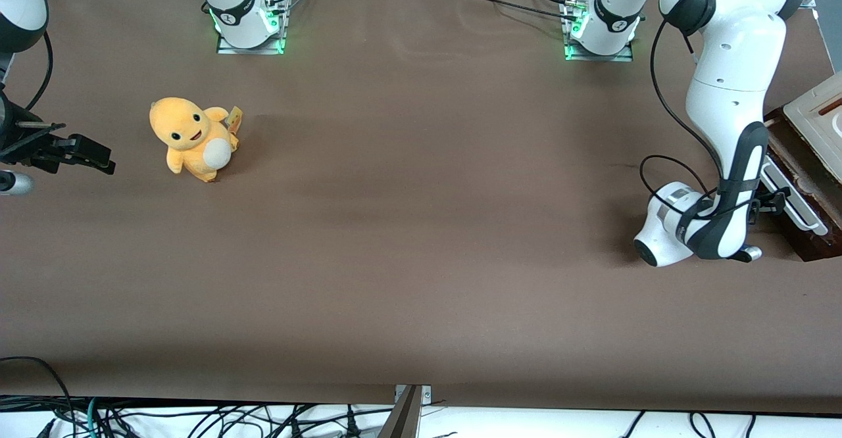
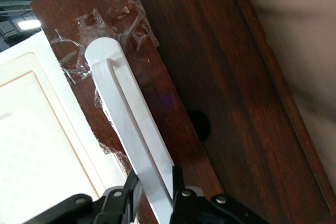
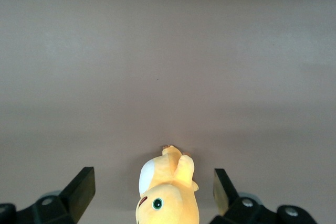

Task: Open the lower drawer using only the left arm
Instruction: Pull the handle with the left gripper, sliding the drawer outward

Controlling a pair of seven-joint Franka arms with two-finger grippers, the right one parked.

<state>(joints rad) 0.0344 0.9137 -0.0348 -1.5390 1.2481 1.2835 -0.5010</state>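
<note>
**Gripper astride the white bar; the drawer wants pulling further out toward table centre**

Scanning the front view from its left edge, the orange plush toy sits alone at about 9 o'clock on the brown table, toward the parked arm's end and well apart from the work; past the bare middle, at about 3 o'clock, the left arm bends down to the cabinet at the table's edge.

There the lower drawer is already partly pulled out, a brown strip showing between the white top and its front; its white bar handle runs from roughly 11 o'clock to 5 o'clock in this view, along the drawer front.

The gripper sits right at that handle; from the wrist camera its 2 black fingers straddle the bar, 1 on each side, closed down to about the bar's width and seemingly gripping it, though true contact is hard to confirm.

So the fingers cross the bar's long axis squarely; I'd judge the rest of the pull should run perpendicular to the bar, toward 9 o'clock in the front view.
</note>
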